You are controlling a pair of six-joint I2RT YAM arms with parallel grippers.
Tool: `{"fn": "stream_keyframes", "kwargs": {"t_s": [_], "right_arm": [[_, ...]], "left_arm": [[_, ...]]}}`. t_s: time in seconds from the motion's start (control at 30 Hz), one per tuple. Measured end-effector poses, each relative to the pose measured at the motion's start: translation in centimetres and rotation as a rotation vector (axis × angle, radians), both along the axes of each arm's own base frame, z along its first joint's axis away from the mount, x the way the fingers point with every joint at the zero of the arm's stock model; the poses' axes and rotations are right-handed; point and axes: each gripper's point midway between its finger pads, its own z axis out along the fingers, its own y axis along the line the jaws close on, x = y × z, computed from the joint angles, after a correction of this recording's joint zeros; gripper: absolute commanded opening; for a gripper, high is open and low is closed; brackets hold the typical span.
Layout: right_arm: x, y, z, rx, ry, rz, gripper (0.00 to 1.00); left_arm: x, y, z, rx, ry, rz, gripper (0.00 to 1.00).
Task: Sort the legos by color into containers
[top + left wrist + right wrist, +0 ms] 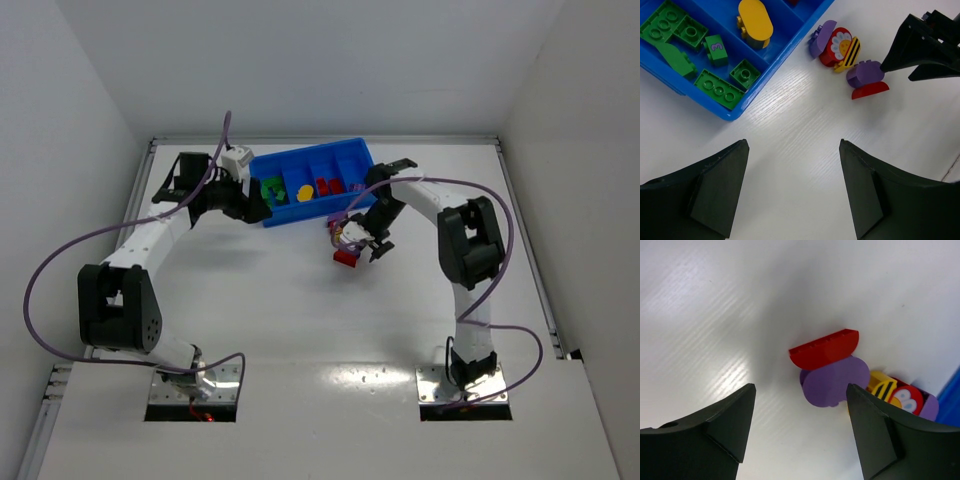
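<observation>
Next to sort, by the look of it: a red half-round plastic brick (825, 347), loose on the white bench (715, 315), curved side tucked against a purple rounded plastic brick (832, 380). Both just ahead of the right hand (800, 390), toward its right finger, not yet between the pads. Right hand spread, pinching nothing.

Long axis of the red half-round plastic brick almost along the line from finger to finger, slightly tilted. Probably calls for a turn of the wrist, to close across the short width.

Just beyond, a small cluster: a yellow-and-black striped piece (885, 387), a red printed piece (907, 400), another purple one. All outside the bright blue plastic tray (735, 112), near its front wall.

Left hand (794, 144) also spread and empty, beside the tray's end compartment of green studded bricks (720, 90), clearly farther from the loose pieces than the right. Red bricks in the tray (326, 186) two compartments along from the green.
</observation>
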Motion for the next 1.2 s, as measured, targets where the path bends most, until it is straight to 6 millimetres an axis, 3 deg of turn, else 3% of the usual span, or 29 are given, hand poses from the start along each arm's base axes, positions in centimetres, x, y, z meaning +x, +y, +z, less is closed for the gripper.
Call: {"fn": "stream_keyframes", "kwargs": {"t_s": [0.33,0.83,1.2], "right_arm": [[-0.2,0.1,-1.3,-0.005,0.033,0.0,0.72],[3.5,1.2,-2.2,0.029,-0.069,-0.066,0.69],[3.1,1.0,-2.8,0.033,-0.063,-0.086,0.69]], "left_arm": [[0.0,0.0,-0.1,0.0,0.001,0.0,0.79],[0.3,-0.1,-2.1,-0.002,0.059,-0.008,0.79],[0.5,-0.3,-2.3,-0.001,0.06,-0.021,0.79]]}}
